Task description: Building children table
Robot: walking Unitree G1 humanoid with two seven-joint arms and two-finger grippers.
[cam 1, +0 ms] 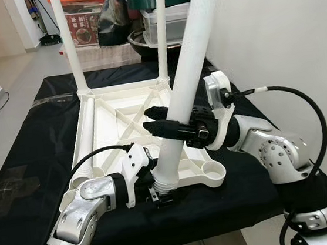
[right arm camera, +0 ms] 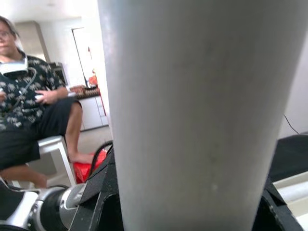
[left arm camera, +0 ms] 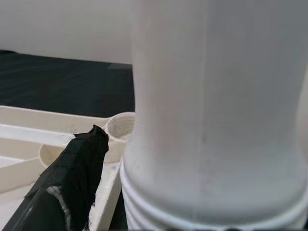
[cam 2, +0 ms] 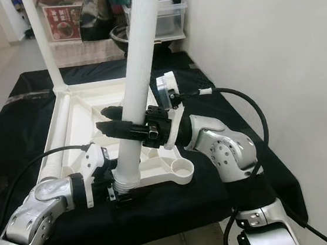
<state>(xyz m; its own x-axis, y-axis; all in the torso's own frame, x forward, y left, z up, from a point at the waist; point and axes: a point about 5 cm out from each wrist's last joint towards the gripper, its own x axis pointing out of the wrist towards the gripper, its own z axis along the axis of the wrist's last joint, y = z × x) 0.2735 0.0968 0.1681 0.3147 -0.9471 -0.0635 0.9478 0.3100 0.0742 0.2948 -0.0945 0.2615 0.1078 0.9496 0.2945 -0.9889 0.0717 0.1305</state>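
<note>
**Seating a leg at the near edge**

My left gripper is open at the threaded foot of the white leg at the near edge of the upturned table top. My right gripper is gripping that leg higher up (it tilts away). Two fitted legs are standing at the far corners on the black-draped table.

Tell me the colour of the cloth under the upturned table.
Black; the cloth shows best in the left eye view.

A black-draped worktop beside a white wall, on pale floor.
</note>
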